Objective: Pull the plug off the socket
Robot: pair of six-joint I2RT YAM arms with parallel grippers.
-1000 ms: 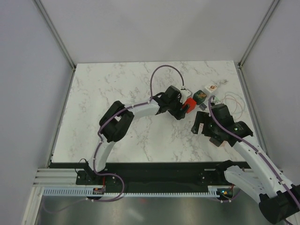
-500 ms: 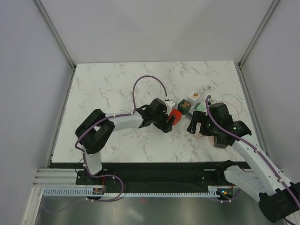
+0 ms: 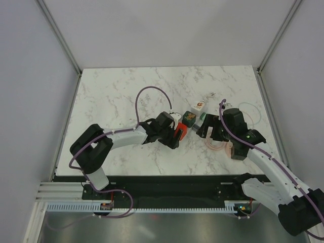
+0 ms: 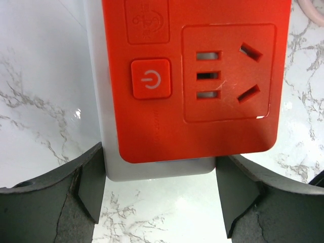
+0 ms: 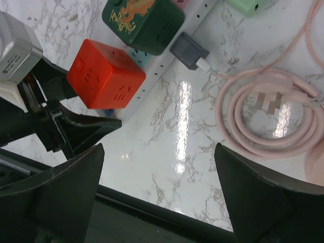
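So the left gripper has its two fingers pinched in on either side of the socket's end, under the red cube plug. They press on the socket's white body, and the cube's power button and outlet face look straight at the wrist cam. That cube sits on the near-left end of the socket, the white strip. The strip lies on a diagonal a bit right of the middle of the table, running from there toward the far right corner. Honestly can't tell whether the cube's pins are fully seated or part way out. Next along the strip is a dark green cube with a gold dragon on it. A grey plug sticks out of the strip's side, near a coil of pink cable lying toward the right edge. The right gripper hovers just beside the strip on its near-right side, jaws spread wide, holding nothing.
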